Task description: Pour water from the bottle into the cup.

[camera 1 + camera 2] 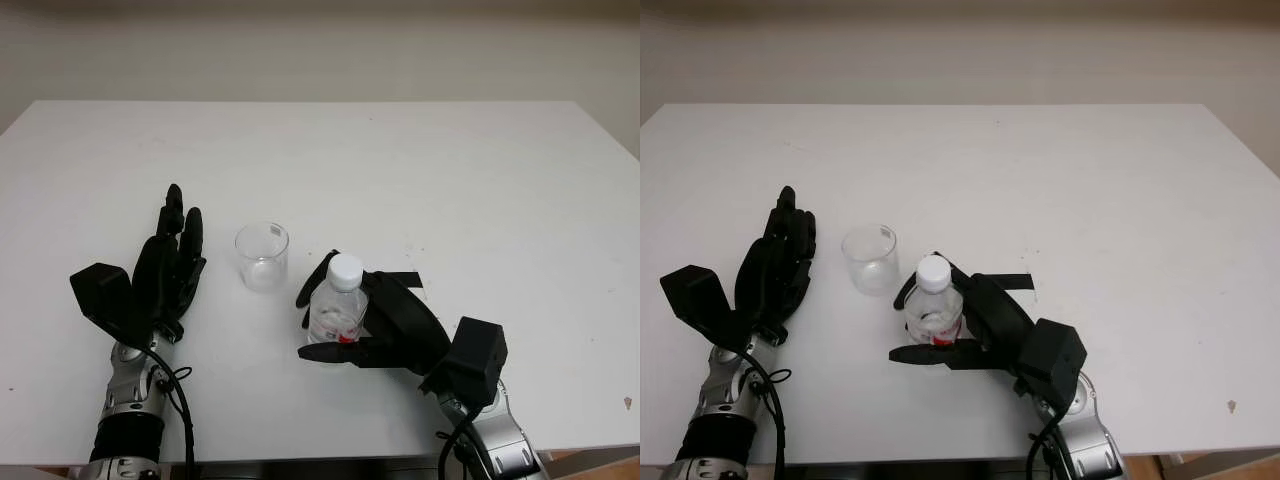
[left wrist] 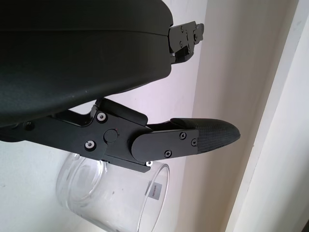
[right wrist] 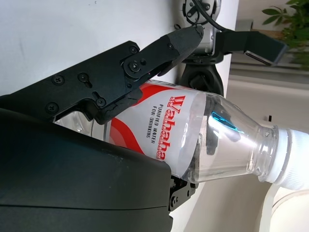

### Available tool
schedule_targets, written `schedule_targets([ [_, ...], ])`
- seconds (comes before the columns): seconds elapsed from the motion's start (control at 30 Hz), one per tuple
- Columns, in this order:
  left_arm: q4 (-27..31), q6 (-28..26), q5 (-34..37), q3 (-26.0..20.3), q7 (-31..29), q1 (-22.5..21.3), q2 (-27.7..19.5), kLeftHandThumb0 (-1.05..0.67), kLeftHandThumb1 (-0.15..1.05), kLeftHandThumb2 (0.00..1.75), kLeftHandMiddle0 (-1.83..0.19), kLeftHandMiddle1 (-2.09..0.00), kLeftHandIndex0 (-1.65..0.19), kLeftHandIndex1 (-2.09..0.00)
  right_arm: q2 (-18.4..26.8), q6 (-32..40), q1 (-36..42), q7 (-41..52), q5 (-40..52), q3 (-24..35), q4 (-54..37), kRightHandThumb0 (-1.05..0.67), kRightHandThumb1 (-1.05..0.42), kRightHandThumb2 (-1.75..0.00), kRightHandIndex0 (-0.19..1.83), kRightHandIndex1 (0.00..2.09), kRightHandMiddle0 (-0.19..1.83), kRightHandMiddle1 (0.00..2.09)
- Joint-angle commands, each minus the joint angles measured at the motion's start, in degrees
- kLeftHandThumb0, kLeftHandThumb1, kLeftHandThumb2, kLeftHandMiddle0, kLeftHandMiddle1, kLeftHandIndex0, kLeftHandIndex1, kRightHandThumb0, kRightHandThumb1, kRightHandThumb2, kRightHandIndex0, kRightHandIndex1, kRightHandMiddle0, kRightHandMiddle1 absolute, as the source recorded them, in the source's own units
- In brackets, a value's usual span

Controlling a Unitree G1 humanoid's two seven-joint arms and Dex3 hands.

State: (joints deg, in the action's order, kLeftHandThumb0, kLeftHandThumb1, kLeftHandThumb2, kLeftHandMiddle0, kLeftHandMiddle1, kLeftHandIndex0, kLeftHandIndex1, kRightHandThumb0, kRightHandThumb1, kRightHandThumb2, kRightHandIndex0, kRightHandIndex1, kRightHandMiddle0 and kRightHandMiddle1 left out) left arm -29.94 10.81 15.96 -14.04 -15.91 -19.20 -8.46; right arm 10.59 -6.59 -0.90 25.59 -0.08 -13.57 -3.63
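A clear water bottle [image 1: 337, 305] with a white cap and a red label stands upright on the white table [image 1: 450, 180], near the front. My right hand [image 1: 312, 323] is curled around it from the right, with one finger behind the bottle and one in front. The right wrist view shows the fingers [image 3: 145, 58] pressed against the labelled bottle [image 3: 203, 140]. An empty clear cup [image 1: 262, 256] stands just left of the bottle and slightly farther back. My left hand [image 1: 180, 225] is open, a short way left of the cup [image 2: 111, 198] and not touching it.
The white table stretches wide behind and to the right of the objects. A pale wall runs along its far edge. A small dark speck [image 1: 627, 403] lies near the front right corner.
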Motion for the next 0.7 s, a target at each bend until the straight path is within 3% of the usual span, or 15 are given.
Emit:
schedule_targets([
  [0.0, 0.4, -0.6, 0.1, 0.1, 0.1, 0.3, 0.2, -0.74, 1.05, 0.47, 0.18, -0.05, 0.19, -0.04, 0.2, -1.3, 0.0, -0.5, -0.7, -0.3, -1.3, -0.47, -0.95, -0.06, 1.15, 2.09, 0.84, 2.09],
  [0.2, 1.2, -1.6, 0.3, -0.1, 0.4, 0.3, 0.4, -0.72, 1.05, 0.46, 0.17, -0.06, 0.18, -0.05, -0.6, -1.5, 0.7, -2.3, -1.3, -0.5, -1.5, -0.49, -1.03, -0.07, 1.30, 2.09, 1.03, 2.09],
  [0.47, 1.0, -1.6, 0.2, -0.2, 0.2, 0.2, -0.1, -0.73, 1.05, 0.46, 0.17, -0.06, 0.18, -0.05, -2.8, -3.5, 0.1, -7.0, -2.1, 0.0, 1.0, -0.47, -1.05, -0.31, 1.80, 2.09, 1.50, 2.09],
  [0.53, 1.1, -1.6, 0.1, -0.2, 0.2, 0.2, -0.2, -0.73, 1.05, 0.46, 0.17, -0.06, 0.18, -0.05, -3.7, -3.2, -0.5, -8.4, -1.6, 0.8, 1.7, -0.45, -1.05, -0.33, 1.82, 2.09, 1.59, 2.09],
  [0.67, 1.4, -2.2, 0.1, -0.3, 0.4, 0.2, -0.4, -0.73, 1.05, 0.46, 0.16, -0.06, 0.18, -0.05, -4.5, -4.1, -3.3, -11.5, -2.2, 2.8, 3.3, -0.41, -1.05, -0.38, 1.83, 2.09, 1.58, 2.09],
])
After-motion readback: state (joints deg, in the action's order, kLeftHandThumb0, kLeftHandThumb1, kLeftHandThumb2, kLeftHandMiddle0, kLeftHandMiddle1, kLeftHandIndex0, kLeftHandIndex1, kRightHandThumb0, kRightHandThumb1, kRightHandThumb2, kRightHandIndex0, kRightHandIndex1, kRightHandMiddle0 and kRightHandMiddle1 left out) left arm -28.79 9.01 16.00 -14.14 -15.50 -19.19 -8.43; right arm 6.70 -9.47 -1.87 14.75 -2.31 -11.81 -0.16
